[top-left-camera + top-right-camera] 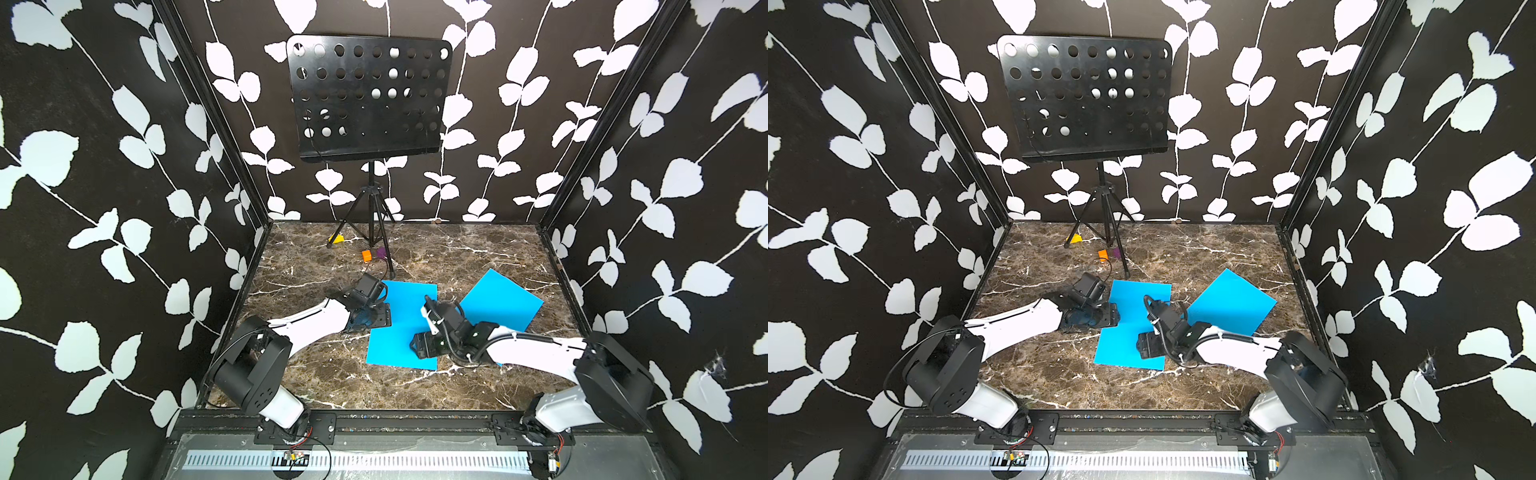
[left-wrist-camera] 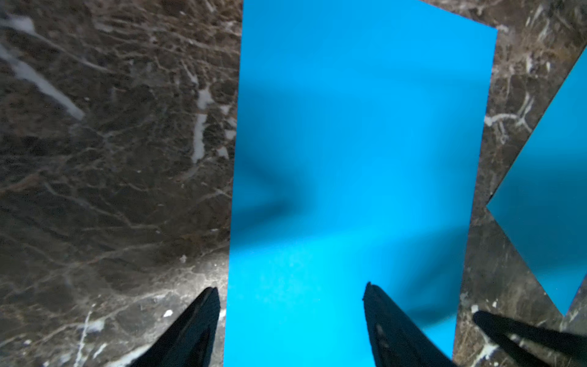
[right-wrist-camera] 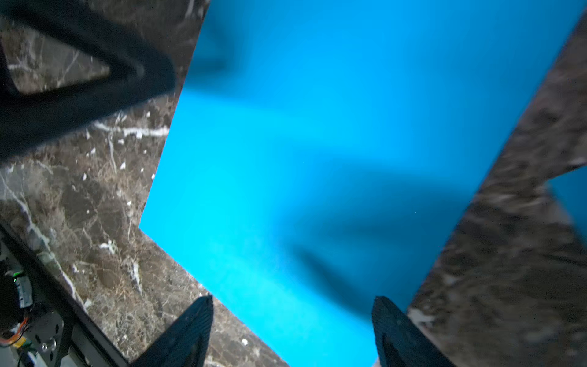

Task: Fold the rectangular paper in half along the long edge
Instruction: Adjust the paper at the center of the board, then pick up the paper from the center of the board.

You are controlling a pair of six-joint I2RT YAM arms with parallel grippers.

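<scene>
Inspection finding: the rectangular blue paper (image 1: 395, 345) lies flat near the middle of the bench (image 1: 415, 386), with its long edges running from front to back. No crease is visible on it in either wrist view.

Your left pincer (image 2: 289, 287) is spread. One finger is over bare marble just beside the paper's left long edge, and the other is over the paper itself. Nothing is pinched. Whether the tips touch the surface cannot be told.

Your right pincer (image 3: 293, 298) is also spread and sits at the paper's front right corner. One finger is just off the front edge and the other is over the sheet near its right edge. It holds nothing, and contact cannot be told here either.

A second blue sheet (image 1: 498, 303) lies towards the right edge of the bench, turned at an angle. It is near the paper, with a strip of marble between them.

At the back edge stands a black music stand (image 1: 368, 95). By its legs sit a yellow block (image 1: 337, 239), an orange block (image 1: 366, 255) and a purple piece (image 1: 381, 251).
</scene>
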